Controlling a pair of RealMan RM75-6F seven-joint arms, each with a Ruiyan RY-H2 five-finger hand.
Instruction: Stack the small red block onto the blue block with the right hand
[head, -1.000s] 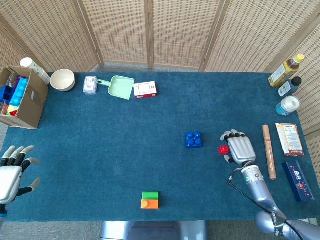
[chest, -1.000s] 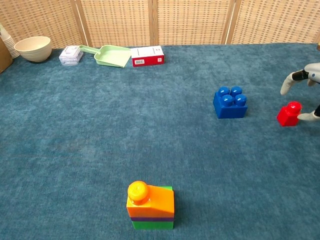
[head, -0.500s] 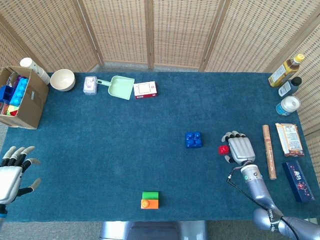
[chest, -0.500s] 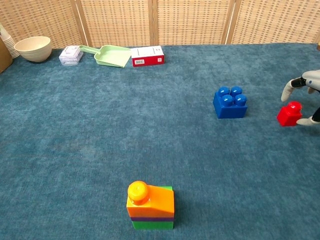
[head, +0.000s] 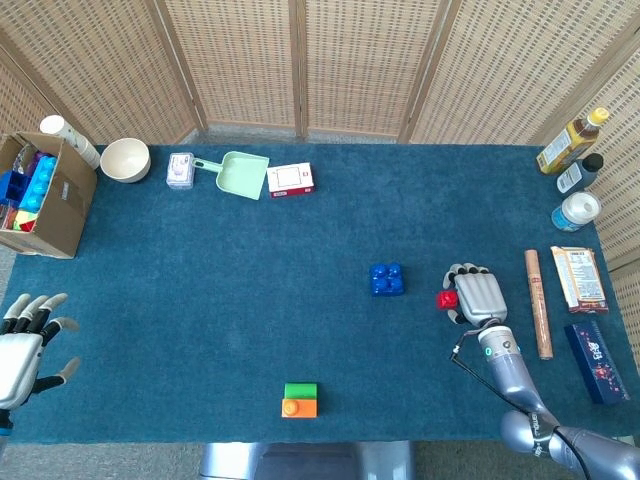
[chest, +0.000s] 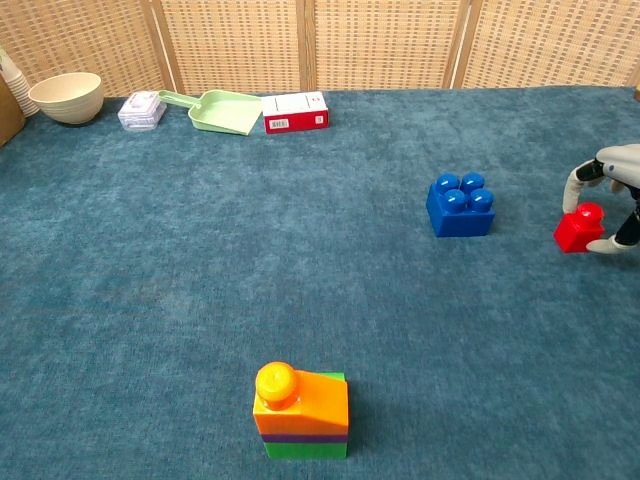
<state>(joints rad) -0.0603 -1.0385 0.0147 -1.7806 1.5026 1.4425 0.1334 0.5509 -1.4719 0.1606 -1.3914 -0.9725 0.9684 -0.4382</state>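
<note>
Right robot hand (head: 478, 295) is sitting low over the blue-carpeted table (head: 250, 260), just to the right of the blue block (head: 387, 279), with its fingers curling around the small red block (head: 447, 299). In the chest view one fingertip is arching over the red block's far side and another is lying at its near side, at or almost at the plastic; whether the pinch is actually bearing on it, I cannot tell (the hand is cut off at the frame edge there). The red block is resting on the table, stud up, near the blue block's right side but clearly apart from it, with bare carpet between. The blue block is standing square with its four studs showing, nothing on top. Judging from this, the step in hand is the grasp itself: closing on the red block, not yet lifting. The next move is likely calling for a firm pinch across opposite faces, a straight lift high enough to clear the blue block's studs, a short carry leftward toward the blue block, then lowering the red block squarely onto one stud pattern and pressing before letting go. Left robot hand (head: 25, 345) is idling far to the left of the blue block, at the table's near-left edge, fingers spread and holding nothing. An orange-and-green block stack (chest: 300, 410) is standing well nearer the robot than the blue block, out of the working path.
</note>
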